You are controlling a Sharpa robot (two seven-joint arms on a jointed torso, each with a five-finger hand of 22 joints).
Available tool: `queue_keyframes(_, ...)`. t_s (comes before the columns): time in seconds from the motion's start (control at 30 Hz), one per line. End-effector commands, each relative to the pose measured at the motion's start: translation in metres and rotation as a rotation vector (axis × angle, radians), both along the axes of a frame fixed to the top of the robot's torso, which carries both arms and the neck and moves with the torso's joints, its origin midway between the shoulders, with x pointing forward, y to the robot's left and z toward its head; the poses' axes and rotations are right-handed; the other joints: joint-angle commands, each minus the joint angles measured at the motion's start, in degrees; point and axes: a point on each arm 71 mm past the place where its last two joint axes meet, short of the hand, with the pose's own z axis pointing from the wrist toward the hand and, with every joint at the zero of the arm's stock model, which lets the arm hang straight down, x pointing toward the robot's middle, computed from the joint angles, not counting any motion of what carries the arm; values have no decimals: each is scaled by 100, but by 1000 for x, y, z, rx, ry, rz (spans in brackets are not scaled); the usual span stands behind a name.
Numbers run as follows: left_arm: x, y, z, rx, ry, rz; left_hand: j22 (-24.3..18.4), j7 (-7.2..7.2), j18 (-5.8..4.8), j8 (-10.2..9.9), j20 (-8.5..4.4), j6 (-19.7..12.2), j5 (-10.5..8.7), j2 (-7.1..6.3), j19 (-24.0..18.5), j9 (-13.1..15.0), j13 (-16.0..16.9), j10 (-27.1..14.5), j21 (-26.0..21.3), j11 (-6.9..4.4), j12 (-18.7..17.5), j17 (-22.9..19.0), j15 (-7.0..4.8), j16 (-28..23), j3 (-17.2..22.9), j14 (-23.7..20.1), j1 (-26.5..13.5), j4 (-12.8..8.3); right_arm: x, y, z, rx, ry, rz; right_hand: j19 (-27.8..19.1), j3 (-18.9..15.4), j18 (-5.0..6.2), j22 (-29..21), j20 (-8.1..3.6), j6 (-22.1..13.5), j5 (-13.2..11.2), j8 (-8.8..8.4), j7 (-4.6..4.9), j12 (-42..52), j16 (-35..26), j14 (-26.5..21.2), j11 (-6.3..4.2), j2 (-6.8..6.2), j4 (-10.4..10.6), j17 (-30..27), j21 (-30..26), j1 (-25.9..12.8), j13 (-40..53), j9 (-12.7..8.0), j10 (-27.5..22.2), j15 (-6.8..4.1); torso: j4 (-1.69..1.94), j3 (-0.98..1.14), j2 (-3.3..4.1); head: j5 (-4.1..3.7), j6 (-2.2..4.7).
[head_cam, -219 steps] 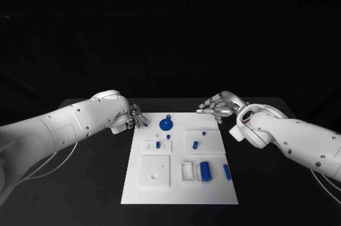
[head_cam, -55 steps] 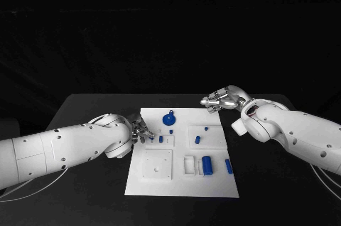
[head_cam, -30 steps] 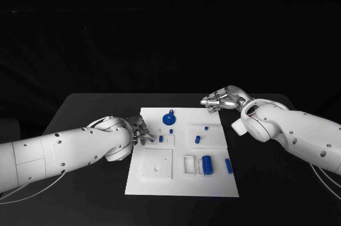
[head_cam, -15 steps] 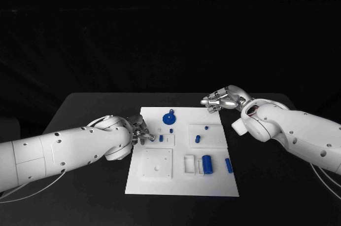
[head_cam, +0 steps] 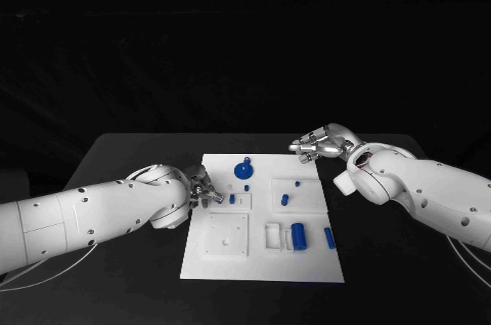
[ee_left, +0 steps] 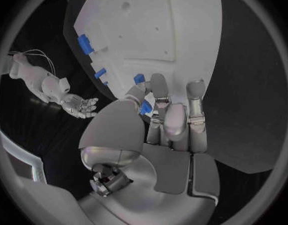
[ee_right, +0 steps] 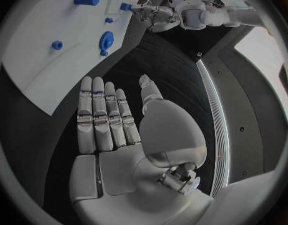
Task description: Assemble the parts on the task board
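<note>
At the board's (head_cam: 262,265) left edge, the left hand (head_cam: 201,186) pinches a small blue peg (ee_left: 144,108). Right hand (head_cam: 319,144) hovers, fingers apart, empty. Peg looks light, stiff, slippery; grip its sides.

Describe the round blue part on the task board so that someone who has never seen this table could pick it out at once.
Start at the white task board in the middle of the black table, and go to its far end, between the two hands. There, a little toward the left hand, sits the round blue part. It is a flat disc with a small stem, while the other blue parts are small pegs, bars or a cylinder.
</note>
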Motion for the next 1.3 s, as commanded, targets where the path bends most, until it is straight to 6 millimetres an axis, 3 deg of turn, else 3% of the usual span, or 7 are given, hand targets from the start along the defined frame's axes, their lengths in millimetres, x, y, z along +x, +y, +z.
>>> queue_keyframes(0.03, -7, -2, -15, 7, 107, -18, 116, -522, 8, 20, 4, 1177, -10, 37, -43, 3, 16, 206, 25, -135, 43, 7, -9, 22, 114, 21, -54, -83, 0, 2, 0, 3, -4, 15, -27, 29, 38, -8, -3, -4, 22, -20, 37, -28, -9, -45, 8, -6, -6, -9, 8, 19, -8, -8, -40, 4, 3, -1, -1, 4, -6)
queue_keyframes(0.53, -1, -3, -12, 12, 128, -21, 116, -534, 6, 23, 12, 1221, -48, 126, -56, 11, 86, 206, 54, -140, 80, 56, -4, 84, 127, 25, -127, -88, -1, 2, -1, 4, -3, 14, -32, 46, 39, -8, -1, -9, 71, -20, 38, -28, -10, -50, 8, -15, -4, -9, 9, 27, -8, -8, -42, 5, -1, 2, 1, 7, -41)
queue_keyframes(1.3, 0, -4, -6, 107, 151, -81, 115, -529, 29, 19, 45, 1228, -11, 152, -92, -4, 135, 205, 83, -137, 79, 111, 17, 138, 242, 20, -163, -244, -1, 1, -1, 3, -3, 13, -38, 56, 40, -8, 2, -11, 122, -20, 39, -28, -9, -56, 10, -27, 5, -9, 9, 17, -8, -8, -46, 6, 8, 1, 1, -2, -76)
